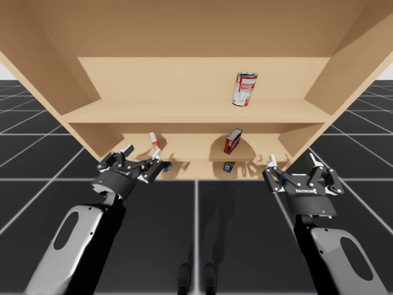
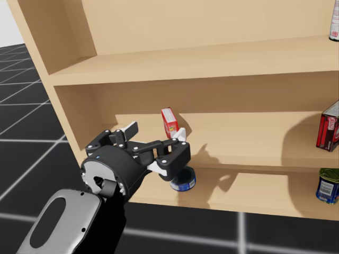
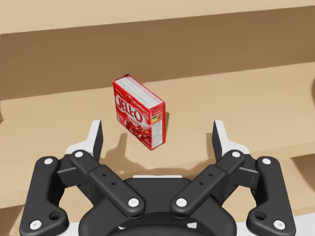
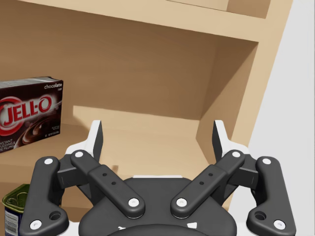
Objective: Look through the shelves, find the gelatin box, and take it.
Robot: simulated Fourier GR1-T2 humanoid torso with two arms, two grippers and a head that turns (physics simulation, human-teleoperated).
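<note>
Before a pale wooden shelf unit [image 1: 196, 110], my left gripper [image 3: 157, 137] hangs wide open and empty at the middle shelf's front edge, the small red cardboard gelatin box [image 3: 139, 112] upright just ahead, deeper on that shelf. The box stands skewed to the jaws, so closing on a corner could spin or topple it; my right gripper [image 4: 157, 137], also open and empty, hangs near the unit's right wall.

Bare shelf board [image 3: 246, 108] lies between the wide-spread left gripper [image 3: 157, 132] and the small red box [image 3: 139, 118]; the dark box [image 2: 329, 126] stands well apart.
</note>
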